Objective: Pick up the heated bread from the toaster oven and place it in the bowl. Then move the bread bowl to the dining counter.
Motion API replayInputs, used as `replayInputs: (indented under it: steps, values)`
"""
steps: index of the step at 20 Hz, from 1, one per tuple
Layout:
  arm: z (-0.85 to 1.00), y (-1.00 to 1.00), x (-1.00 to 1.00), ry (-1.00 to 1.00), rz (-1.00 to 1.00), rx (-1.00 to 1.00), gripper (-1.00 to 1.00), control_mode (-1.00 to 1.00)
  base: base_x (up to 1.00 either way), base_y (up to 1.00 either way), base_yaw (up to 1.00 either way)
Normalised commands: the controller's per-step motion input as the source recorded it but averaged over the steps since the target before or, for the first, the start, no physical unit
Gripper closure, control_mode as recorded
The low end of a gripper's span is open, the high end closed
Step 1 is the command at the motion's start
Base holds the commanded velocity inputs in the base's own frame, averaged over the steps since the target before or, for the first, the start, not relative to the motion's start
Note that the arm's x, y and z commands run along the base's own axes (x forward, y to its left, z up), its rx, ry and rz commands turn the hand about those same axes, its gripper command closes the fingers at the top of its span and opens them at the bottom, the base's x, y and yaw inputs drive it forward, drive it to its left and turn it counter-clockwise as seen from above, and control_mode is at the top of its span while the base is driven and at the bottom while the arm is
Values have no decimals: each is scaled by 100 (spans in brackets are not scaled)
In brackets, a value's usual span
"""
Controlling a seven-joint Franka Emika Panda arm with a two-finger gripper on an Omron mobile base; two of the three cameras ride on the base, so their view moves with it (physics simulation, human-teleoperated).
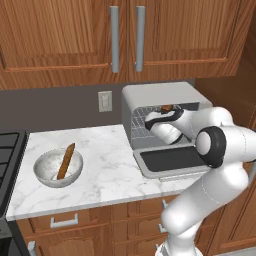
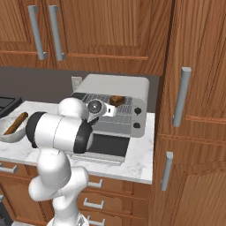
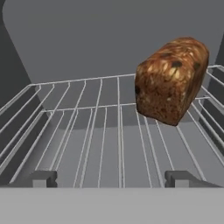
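no readable text anywhere i look, no label or brand on the toaster oven (image 2: 115, 105), no numbers by its knobs, nothing written on the cabinets (image 1: 75, 35)

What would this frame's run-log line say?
stage: reaching into toaster oven | claw: open, empty | heated bread: on rack, ahead of claw, ungrasped | bowl: holds brown stick

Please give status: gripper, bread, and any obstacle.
Gripper open, inside toaster oven. Heated bread on wire rack, ahead and off to one side, not gripped. Nothing between.
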Motion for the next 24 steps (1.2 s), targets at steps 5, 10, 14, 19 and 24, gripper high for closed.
replayInputs:
  steps: [5, 10, 14, 19, 24]
  values:
    - [-19, 0, 3, 9, 0, -3, -100, -100, 0, 0, 0]
    - [-16, 0, 0, 19, 0, -4, -100, -100, 0, 0, 0]
    - [-2, 0, 0, 10, 0, -1, -100, -100, 0, 0, 0]
    - [0, 7, 0, 3, 0, -2, -100, -100, 0, 0, 0]
    - [-14, 1, -2, 22, 0, -6, -100, -100, 0, 0, 0]
